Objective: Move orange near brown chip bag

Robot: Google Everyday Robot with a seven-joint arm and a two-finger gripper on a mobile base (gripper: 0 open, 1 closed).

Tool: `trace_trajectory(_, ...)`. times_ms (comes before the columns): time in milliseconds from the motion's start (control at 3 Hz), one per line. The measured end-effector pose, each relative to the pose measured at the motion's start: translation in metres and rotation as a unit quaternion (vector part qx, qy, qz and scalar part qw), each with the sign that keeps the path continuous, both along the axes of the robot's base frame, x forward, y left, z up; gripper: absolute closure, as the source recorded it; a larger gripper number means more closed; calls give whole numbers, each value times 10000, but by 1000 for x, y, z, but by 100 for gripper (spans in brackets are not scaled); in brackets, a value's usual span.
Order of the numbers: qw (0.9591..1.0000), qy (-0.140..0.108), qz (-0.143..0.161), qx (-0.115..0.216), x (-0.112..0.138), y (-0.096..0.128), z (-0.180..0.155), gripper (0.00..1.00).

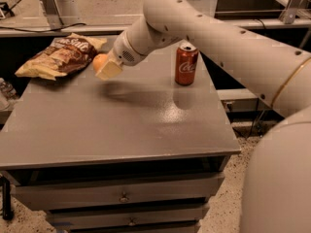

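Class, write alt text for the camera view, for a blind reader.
The gripper holds the orange just above a grey table, close beside the brown chip bag at the picture's upper left. A red soda can stands upright farther right.

The gripper [104, 68] hangs over the far left of the table [121, 130], just right of the brown chip bag [60, 57]. It is clamped on the orange [98, 60], and its near finger covers the fruit's right and lower side. The far finger is hidden. The bag's pale lettering is too blurred to read. The arm [218, 38] runs off the right edge. The bottom edge cuts the drawers [121, 195], and the left edge cuts a small clear object [4, 89].
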State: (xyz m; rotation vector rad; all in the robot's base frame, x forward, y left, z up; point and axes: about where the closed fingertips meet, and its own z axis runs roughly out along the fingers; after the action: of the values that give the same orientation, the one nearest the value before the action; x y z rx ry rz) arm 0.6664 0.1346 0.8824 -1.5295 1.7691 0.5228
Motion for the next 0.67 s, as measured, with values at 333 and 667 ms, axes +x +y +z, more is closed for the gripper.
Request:
trace_trajectory(333,9998,-31,-171,-62,36,27,-12,100)
trace_trajectory(667,9998,-26,-192,-63,53,56,-17,100)
